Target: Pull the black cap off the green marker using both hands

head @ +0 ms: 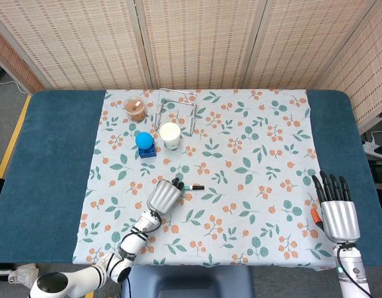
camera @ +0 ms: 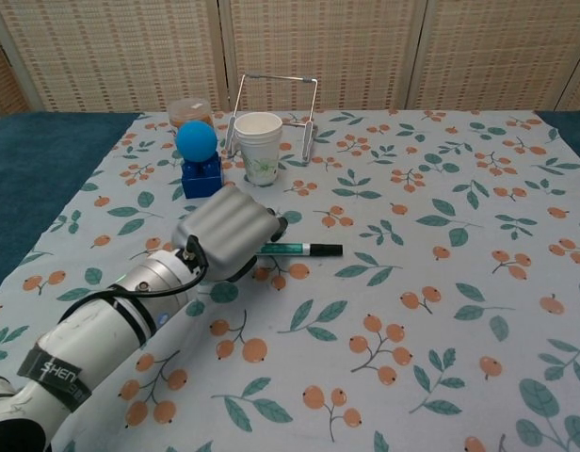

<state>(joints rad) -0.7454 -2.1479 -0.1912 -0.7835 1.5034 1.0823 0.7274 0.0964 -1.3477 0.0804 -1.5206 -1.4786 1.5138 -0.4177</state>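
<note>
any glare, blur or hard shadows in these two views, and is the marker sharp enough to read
Head view: even, soft light, no glare, but the green marker is too small to read. Chest view: marker is sharp, with its black cap clear and its label print illegible; the left hand casts only a faint shadow and hides the marker's left end.
</note>
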